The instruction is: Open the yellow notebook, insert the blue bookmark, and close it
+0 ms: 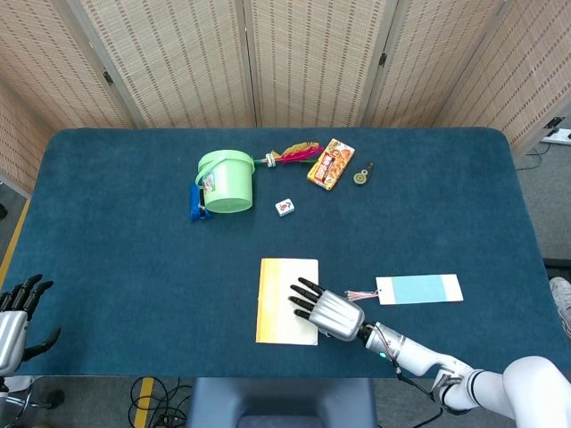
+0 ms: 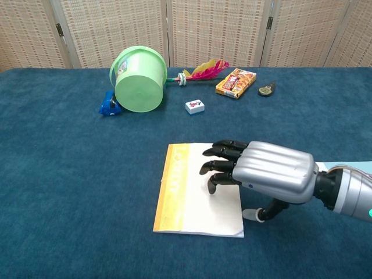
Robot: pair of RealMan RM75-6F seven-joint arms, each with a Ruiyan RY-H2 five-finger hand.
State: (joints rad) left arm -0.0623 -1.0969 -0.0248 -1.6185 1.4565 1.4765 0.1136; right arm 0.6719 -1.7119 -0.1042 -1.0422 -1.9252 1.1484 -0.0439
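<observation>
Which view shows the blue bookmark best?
The head view: the whole blue bookmark lies flat on the table, right of the yellow notebook. In the chest view the right hand and its arm hide nearly all of it; only a pale sliver shows at the frame's right edge.

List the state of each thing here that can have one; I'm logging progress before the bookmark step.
yellow notebook: closed, flat on the table.
blue bookmark: on the table, not inserted.
green bucket: tipped on its side.
right hand: fingers spread over the notebook, holding nothing.
left hand: open, above the table's front left corner.
</observation>
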